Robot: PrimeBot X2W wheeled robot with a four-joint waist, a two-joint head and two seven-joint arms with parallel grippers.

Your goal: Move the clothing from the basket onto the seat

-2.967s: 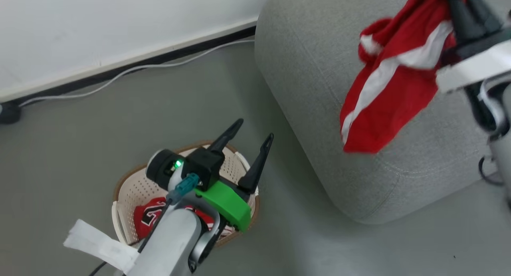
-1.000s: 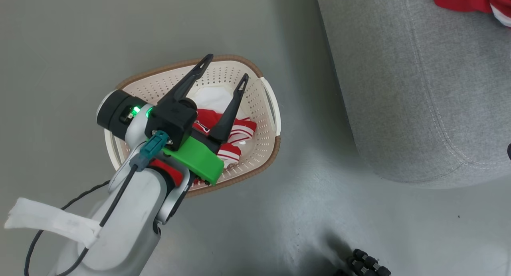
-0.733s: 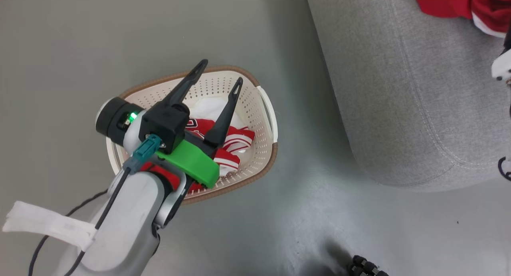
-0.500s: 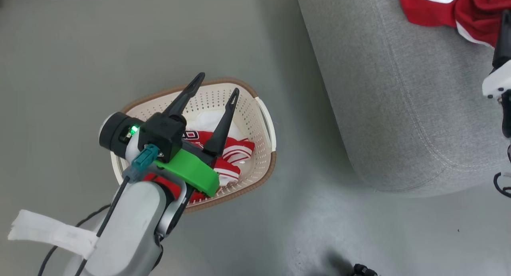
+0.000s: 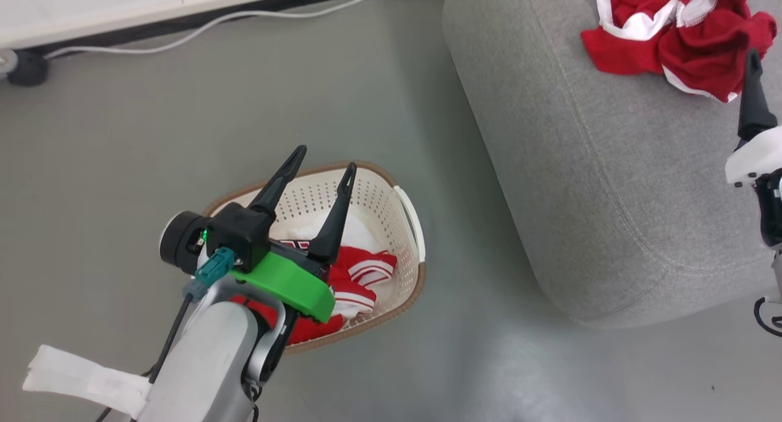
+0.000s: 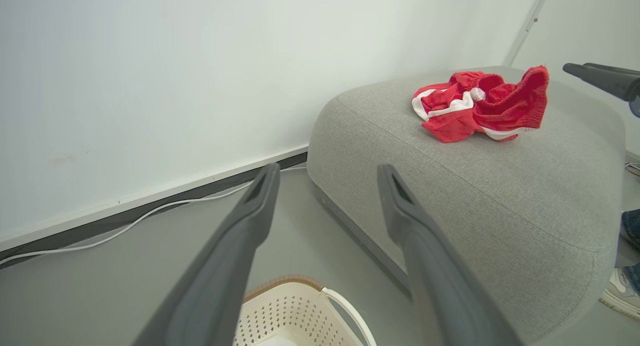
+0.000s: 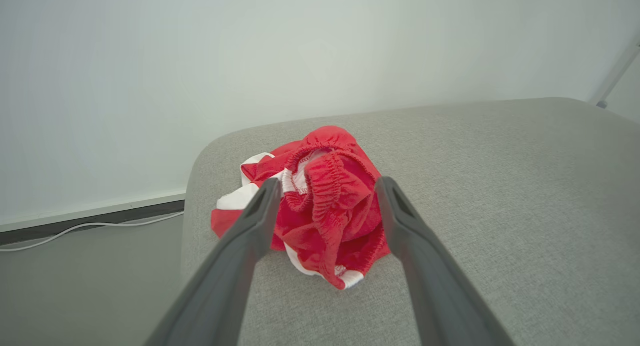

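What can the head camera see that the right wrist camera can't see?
Head camera: the laundry basket with a red jersey inside, and the open left gripper over it. Right wrist camera: the right gripper with both fingers spread apart, and the gathered waistband of the red shorts up close. Both: the red shorts lying on the grey sofa.

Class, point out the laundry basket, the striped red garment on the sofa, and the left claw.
basket (image 5: 376,193), head view, perforated inner wall.
striped red garment (image 7: 330,186), right wrist view, gathered waistband.
left claw (image 5: 325,157), head view, midway between its fingertips.
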